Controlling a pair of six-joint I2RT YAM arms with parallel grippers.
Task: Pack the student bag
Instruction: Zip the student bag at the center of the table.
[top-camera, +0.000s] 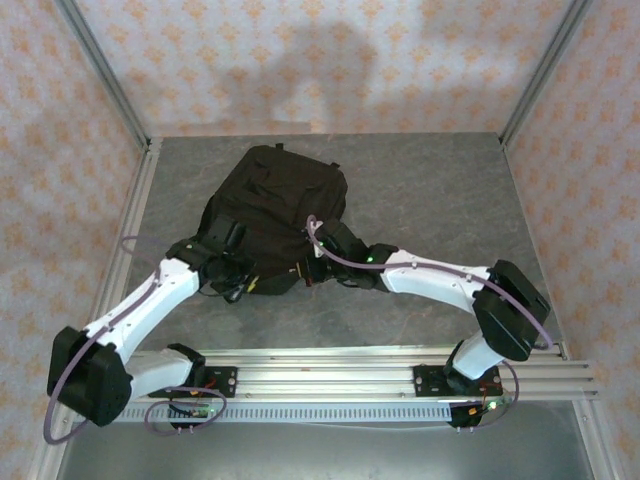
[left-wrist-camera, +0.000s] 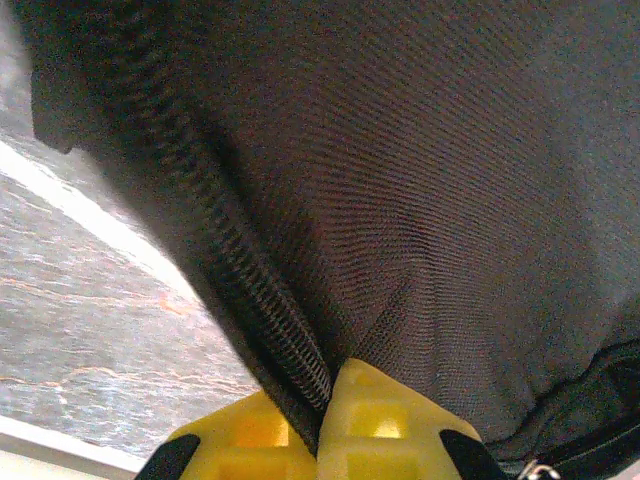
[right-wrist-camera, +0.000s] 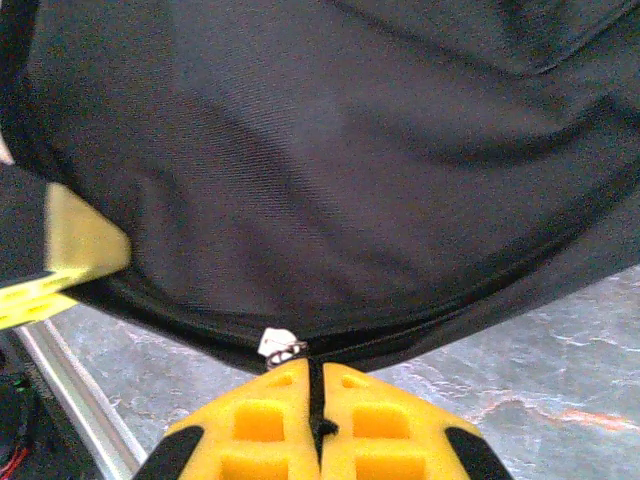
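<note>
The student bag (top-camera: 275, 210) is a large black fabric backpack lying on the left half of the grey table. My left gripper (top-camera: 238, 276) is at its near left edge. In the left wrist view its yellow fingers (left-wrist-camera: 390, 415) are shut on the bag's fabric edge beside the zip teeth (left-wrist-camera: 250, 290). My right gripper (top-camera: 312, 266) is at the near right edge. In the right wrist view it (right-wrist-camera: 314, 372) is shut on the black zip pull, just below the silver slider (right-wrist-camera: 280, 345). The left gripper's yellow finger (right-wrist-camera: 75, 262) shows at the left of that view.
The grey table (top-camera: 440, 200) has free surface to the right of and in front of the bag. An aluminium rail (top-camera: 330, 368) runs along the near edge. Metal frame posts (top-camera: 105, 75) and patterned walls close in the sides and back.
</note>
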